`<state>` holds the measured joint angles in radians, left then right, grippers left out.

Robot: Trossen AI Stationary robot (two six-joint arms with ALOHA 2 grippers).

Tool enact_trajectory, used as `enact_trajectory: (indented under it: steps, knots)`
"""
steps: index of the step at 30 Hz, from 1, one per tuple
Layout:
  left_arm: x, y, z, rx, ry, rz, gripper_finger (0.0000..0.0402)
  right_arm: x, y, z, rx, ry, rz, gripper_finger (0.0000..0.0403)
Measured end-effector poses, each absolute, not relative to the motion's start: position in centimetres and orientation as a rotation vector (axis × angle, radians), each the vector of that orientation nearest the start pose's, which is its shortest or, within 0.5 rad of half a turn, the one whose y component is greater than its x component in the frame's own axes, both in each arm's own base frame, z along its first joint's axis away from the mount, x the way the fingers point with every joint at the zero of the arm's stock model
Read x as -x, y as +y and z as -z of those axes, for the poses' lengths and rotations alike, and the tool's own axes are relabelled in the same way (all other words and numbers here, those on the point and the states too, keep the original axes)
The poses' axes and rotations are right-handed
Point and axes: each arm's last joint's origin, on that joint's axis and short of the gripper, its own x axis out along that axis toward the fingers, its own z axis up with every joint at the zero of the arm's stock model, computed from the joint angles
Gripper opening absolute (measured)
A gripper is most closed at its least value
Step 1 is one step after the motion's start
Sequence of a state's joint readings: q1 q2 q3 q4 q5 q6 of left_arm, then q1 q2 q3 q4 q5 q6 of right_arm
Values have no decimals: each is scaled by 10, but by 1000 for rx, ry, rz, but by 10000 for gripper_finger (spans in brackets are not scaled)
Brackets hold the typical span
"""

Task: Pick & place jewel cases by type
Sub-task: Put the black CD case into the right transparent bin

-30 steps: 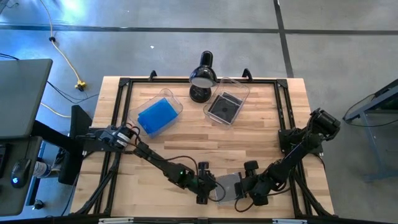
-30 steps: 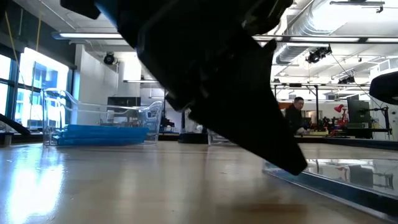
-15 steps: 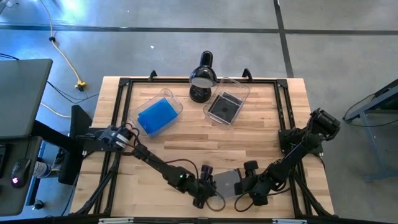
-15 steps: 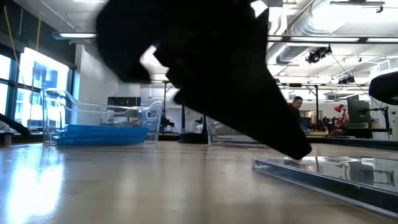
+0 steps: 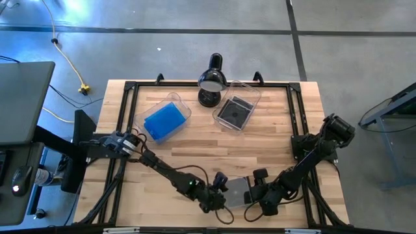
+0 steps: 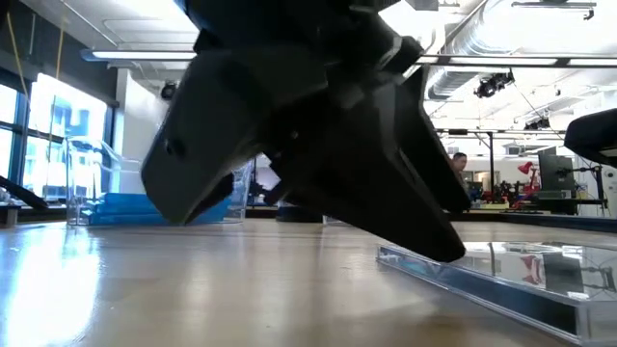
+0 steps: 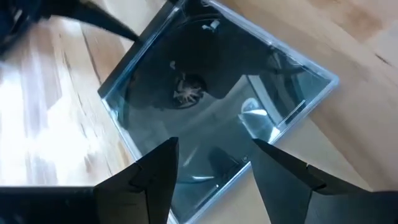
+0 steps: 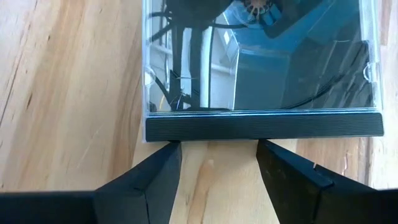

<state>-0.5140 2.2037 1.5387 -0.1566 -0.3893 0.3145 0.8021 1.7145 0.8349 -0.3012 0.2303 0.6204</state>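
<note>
A clear jewel case (image 5: 238, 190) with a dark spine lies flat on the wooden table near its front edge. It also shows in the low view (image 6: 501, 275). My left gripper (image 5: 220, 188) is open at the case's left side, its fingers astride a corner of the case (image 7: 214, 144). My right gripper (image 5: 255, 190) is open at the case's right side. Blue jewel cases (image 5: 164, 121) lie in a clear tub at the back left. A dark jewel case (image 5: 235, 112) lies in a second clear tub at the back. My left gripper comes slanting down from the table's left. In the low view one fingertip (image 6: 445, 249) reaches the case's left end (image 6: 388, 256); I cannot tell whether it touches. My right gripper has its two open fingertips (image 8: 169, 149) at the case's dark spine edge (image 8: 261, 127), level, from the table's right. Whether they press on it I cannot tell.
A black desk lamp (image 5: 211, 81) stands at the back middle between the two tubs. The tub with the blue cases shows at the far left in the low view (image 6: 106, 198). A black frame (image 5: 123, 130) runs round the table's edges.
The clear case has slid a little toward the table's left, staying flat. My right gripper has hardly moved. My left gripper has turned beside the case.
</note>
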Motion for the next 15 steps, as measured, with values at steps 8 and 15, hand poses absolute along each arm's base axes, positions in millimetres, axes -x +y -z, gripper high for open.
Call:
enact_trajectory:
  steps: [8, 15]
  knots:
    - [-409, -229, -142, -807, 724, 290, 197, -214, 206, -126, 32, 1127, -148, 209]
    - [-398, -242, -143, -974, 717, 195, 197, -216, 203, -126, 25, 1126, -137, 209]
